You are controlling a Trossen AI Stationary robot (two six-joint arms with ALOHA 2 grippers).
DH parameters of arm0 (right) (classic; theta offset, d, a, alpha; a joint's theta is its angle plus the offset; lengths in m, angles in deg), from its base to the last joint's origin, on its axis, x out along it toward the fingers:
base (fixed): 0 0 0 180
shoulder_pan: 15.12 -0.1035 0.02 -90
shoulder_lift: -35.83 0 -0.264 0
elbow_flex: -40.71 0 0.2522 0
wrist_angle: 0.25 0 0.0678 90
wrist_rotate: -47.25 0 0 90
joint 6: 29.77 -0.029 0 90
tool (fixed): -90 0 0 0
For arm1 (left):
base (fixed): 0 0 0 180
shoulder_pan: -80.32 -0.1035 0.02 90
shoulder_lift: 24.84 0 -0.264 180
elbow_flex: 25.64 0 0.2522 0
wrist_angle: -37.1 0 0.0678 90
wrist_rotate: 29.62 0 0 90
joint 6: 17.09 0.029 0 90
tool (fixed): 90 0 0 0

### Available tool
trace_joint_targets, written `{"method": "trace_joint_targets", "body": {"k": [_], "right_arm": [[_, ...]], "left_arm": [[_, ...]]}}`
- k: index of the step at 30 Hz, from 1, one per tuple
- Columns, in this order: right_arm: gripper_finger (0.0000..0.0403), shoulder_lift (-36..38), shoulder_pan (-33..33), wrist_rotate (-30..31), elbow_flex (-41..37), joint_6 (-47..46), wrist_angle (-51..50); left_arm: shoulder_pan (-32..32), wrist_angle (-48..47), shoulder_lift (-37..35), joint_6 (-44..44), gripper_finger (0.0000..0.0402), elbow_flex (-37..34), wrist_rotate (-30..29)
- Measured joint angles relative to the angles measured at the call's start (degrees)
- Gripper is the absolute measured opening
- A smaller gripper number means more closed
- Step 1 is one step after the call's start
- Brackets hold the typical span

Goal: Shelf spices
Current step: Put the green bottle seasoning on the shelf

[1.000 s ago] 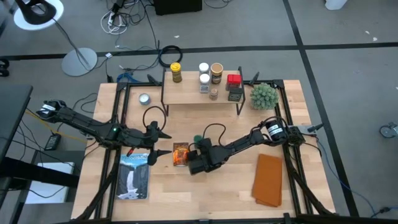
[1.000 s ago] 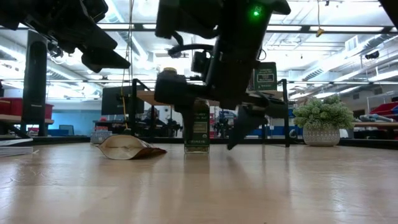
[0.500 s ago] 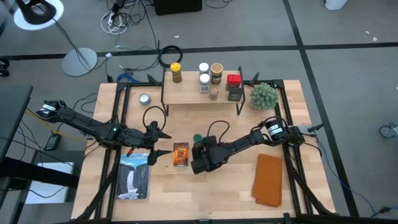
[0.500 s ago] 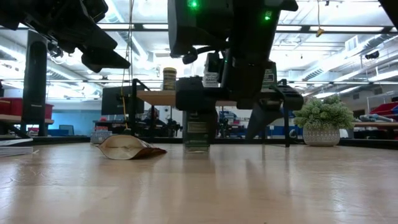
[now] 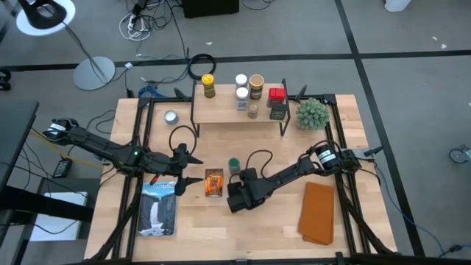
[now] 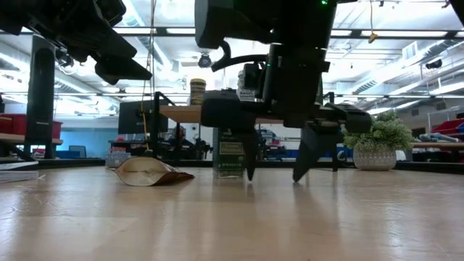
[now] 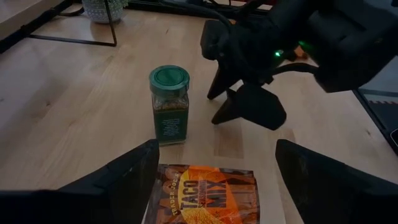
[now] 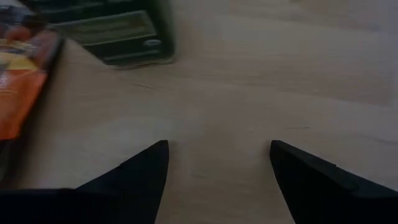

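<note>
Since a second ago the right hand (image 5: 234,200) has drawn back from the green-lidded glass spice jar (image 5: 234,164), which now stands free on the wooden worktop (image 5: 265,228) just beyond its spread fingertips. Beside the jar lies the flat orange spice packet (image 5: 213,182), directly ahead of the left hand (image 5: 193,169), whose fingers are also spread, holding nothing. Beyond both hands, the light-wood shelf on black legs (image 5: 221,112) carries other jars.

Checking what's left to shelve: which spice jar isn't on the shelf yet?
The green-lidded jar. It stands upright on the tabletop beside the orange packet, just off the right gripper; the other jars are all on the shelf.
</note>
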Motion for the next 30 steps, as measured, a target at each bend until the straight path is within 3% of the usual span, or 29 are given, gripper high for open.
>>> {"method": "trace_joint_targets", "body": {"k": [14,23,30], "right_arm": [[0.0276,0.0,-0.3,2.4,0.0,5.2,10.4],[0.0275,0.0,-0.1,5.8,0.5,6.1,11.5],[0.0274,0.0,1.4,6.2,0.7,12.8,13.7]], "left_arm": [[0.0,0.0,0.0,-0.4,0.0328,0.0,0.0],[0.0,0.0,0.0,-0.4,0.0328,0.0,0.0],[0.0,0.0,0.0,-0.2,0.0328,0.0,0.0]]}}
